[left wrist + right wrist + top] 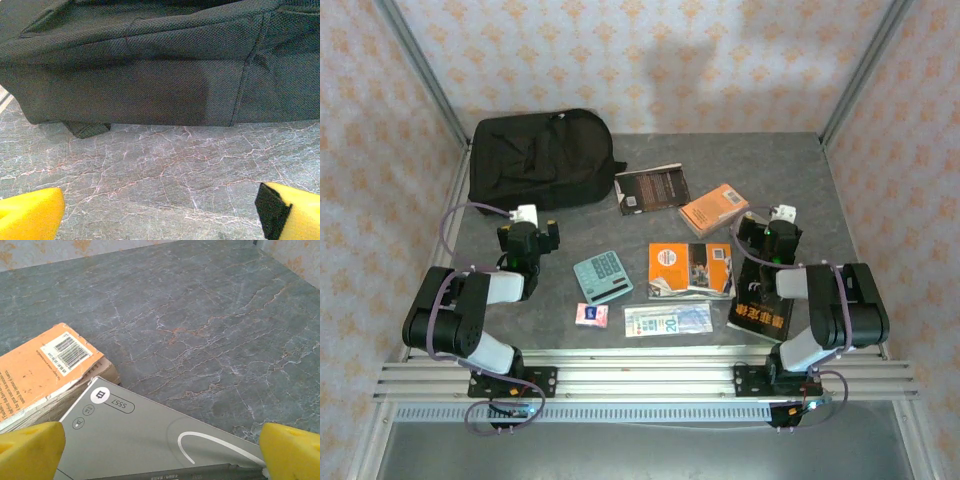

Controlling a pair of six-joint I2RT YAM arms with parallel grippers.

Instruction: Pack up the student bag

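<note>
The student bag, a large black fabric backpack, lies flat at the far left of the table. In the left wrist view its side panel stretches across just ahead. My left gripper hovers a short way in front of the bag, open, with bare tabletop between its yellow fingertips. My right gripper is open above the far end of a dark book, whose grey-looking cover lies under the jaws. An orange book lies just to the left of it.
On the table lie a dark book, the orange book, an orange-and-grey book, a teal calculator, a small pink eraser and a flat printed strip. Frame posts stand at the far corners.
</note>
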